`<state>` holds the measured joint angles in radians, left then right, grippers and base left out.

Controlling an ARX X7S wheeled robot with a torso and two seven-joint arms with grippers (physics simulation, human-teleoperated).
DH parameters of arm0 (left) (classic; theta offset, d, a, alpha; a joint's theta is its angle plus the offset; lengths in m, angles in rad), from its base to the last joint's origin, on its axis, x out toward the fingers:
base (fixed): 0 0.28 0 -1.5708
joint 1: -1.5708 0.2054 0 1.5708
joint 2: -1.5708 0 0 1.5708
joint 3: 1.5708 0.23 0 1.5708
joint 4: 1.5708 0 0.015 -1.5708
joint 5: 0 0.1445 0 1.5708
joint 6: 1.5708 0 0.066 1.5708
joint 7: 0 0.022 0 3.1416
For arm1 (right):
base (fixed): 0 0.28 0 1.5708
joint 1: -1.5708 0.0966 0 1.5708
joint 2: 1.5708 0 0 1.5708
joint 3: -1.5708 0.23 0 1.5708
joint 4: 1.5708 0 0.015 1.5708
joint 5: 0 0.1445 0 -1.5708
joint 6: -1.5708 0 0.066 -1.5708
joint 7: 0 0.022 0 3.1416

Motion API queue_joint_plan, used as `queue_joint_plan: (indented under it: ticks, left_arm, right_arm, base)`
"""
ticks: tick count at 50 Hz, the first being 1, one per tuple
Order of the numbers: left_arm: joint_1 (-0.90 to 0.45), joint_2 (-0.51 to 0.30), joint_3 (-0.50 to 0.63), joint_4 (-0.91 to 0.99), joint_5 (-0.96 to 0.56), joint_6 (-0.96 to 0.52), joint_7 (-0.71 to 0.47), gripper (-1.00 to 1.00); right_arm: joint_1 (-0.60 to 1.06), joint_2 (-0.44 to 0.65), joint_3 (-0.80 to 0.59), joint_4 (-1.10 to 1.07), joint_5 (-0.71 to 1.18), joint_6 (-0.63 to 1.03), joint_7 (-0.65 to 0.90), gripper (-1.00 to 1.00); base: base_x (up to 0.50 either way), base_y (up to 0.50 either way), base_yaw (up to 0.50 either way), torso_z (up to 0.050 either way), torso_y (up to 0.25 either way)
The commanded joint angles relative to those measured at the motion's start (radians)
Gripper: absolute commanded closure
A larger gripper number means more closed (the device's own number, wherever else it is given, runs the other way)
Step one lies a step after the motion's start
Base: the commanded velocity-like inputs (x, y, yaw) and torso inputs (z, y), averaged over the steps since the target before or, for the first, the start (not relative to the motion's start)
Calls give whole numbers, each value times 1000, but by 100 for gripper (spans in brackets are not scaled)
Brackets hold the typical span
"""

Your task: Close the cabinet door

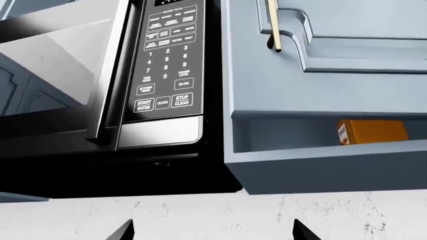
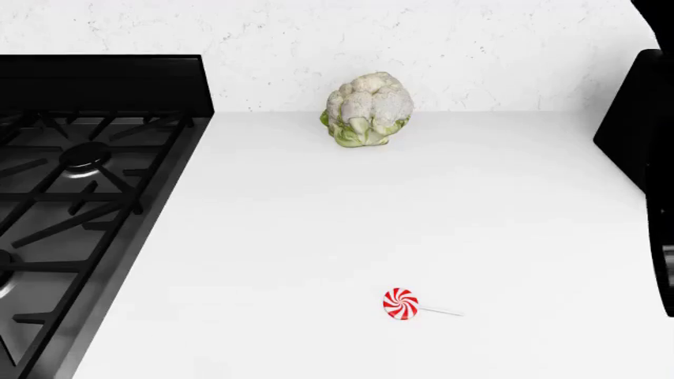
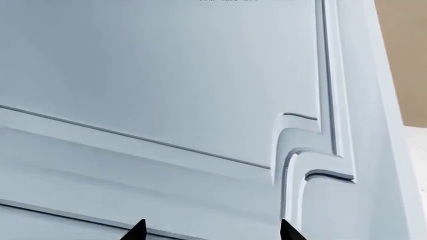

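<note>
Right wrist view fills with cabinet door [image 3: 200, 90], edges cropped

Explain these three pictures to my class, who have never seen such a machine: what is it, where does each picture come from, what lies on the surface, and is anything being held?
This is a simulated wheeled robot with two arms, steered by a person. Each arm ends in a pincer.

The head view looks down on a white countertop. On it lie a pale cauliflower with green leaves and a red-and-white swirled lollipop, beside a black gas stove.

The left wrist view, from a camera near that arm's pincer, shows a black microwave with a keypad, and beside it a grey-blue cabinet door standing open, with an orange box inside the cabinet.

The right wrist view looks closely at a grey-blue panelled door surface, past the right pincer.

Only the dark fingertips show; both pincers look open and hold nothing.
</note>
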<state>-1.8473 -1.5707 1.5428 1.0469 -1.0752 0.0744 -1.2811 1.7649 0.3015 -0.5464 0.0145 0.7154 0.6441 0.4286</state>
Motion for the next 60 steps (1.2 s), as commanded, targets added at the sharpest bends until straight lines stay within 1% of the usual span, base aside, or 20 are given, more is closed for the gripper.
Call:
queue_joint_plan:
  ticks: [1, 24, 49, 60]
  left_arm:
    - [7, 0, -2, 0, 2, 3, -2, -100]
    - [12, 0, -18, 0, -8, 2, -7, -100]
    - [50, 0, -5, -4, 26, 19, -20, -100]
    - [68, 0, 4, -6, 45, 28, -21, -100]
  right_arm:
    - [-96, -21, -121, 442, 175, 98, -49, -100]
    - [-116, -51, -153, 548, 134, 43, -92, -100]
    - [-131, -96, -186, 743, 71, -52, -146, -100]
    - [-138, -110, -195, 784, 59, -74, -160, -100]
  base:
    - [0, 0, 0, 0, 0]
    - [3, 1, 2, 0, 0]
    - [2, 2, 2, 0, 0]
    - [2, 2, 2, 0, 0]
